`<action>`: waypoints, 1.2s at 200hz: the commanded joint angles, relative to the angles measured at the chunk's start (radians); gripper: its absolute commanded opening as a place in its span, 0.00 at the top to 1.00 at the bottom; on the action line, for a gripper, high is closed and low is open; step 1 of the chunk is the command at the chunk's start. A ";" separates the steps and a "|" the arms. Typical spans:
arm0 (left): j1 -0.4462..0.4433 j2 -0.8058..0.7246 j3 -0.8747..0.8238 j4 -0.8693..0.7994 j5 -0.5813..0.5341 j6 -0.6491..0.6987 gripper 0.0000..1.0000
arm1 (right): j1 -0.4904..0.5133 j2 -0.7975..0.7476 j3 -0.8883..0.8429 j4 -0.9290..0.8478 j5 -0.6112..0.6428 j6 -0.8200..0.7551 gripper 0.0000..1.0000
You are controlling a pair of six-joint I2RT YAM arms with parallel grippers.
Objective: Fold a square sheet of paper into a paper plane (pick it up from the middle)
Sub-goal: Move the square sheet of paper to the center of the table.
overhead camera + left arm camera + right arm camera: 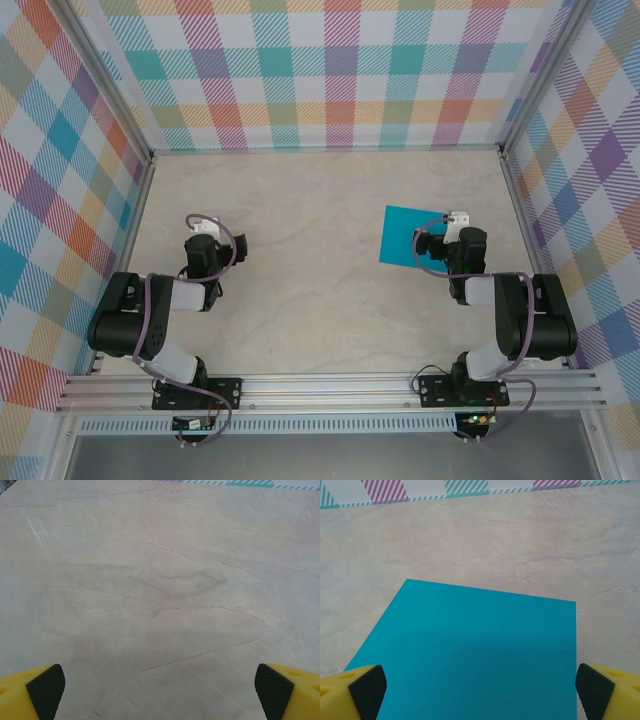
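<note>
The square sheet of paper (410, 236) lies flat and unfolded on the counter (320, 190), on my right side and loose on the bare surface, not in or on anything else. My right hand (438, 246) hovers at its near right edge. From above, the sheet spreads away from that hand toward about ten o'clock.

Through the right wrist camera the teal runs between my two fingertips (367, 690) and on toward twelve o'clock. The left fingertip sits over the sheet's left edge and the right one just past its right edge, so the paper spans nearly the whole gap. That hand is spread wide and holds nothing.

Being square, the sheet has no long axis to line up with. It does sit slightly turned against my wrist: its far edge drops from about eleven o'clock down toward one o'clock. The middle I am meant to take it by lies ahead of my fingertips at twelve, not under them.

My left hand (208, 250) is also spread wide and empty, over plain counter. The sheet lies at its three o'clock, well apart, so the right arm is far the nearer one.

I judge the coming move to be the right hand going forward and down toward twelve until it stands over the centre. Thin paper lying flat gives little to pinch, so it may slide or buckle before it lifts. No fold is made yet.
</note>
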 commanded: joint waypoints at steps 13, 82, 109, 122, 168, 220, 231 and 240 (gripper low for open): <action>0.008 0.007 0.023 -0.005 0.016 0.005 0.00 | -0.005 0.005 0.018 0.005 -0.020 -0.007 0.00; 0.011 0.006 0.023 -0.004 0.017 0.005 0.00 | -0.005 0.006 0.019 0.004 -0.020 -0.008 0.00; 0.011 0.006 0.023 -0.005 0.017 0.004 0.00 | -0.005 0.006 0.020 0.004 -0.021 -0.008 0.00; 0.009 0.006 0.023 -0.004 0.017 0.004 0.00 | -0.005 0.006 0.020 0.004 -0.020 -0.007 0.00; 0.010 0.004 0.020 -0.001 0.016 0.005 0.00 | -0.005 0.004 0.017 0.007 -0.021 -0.008 0.00; 0.010 -0.109 0.095 -0.228 -0.027 -0.017 0.00 | -0.005 -0.168 0.096 -0.280 0.040 0.020 0.00; 0.010 -0.157 0.139 -0.349 -0.037 -0.036 0.00 | -0.005 -0.228 0.136 -0.396 0.064 0.057 0.00; 0.011 -0.195 0.172 -0.428 -0.035 -0.062 0.00 | -0.005 -0.266 0.188 -0.517 0.074 0.099 0.00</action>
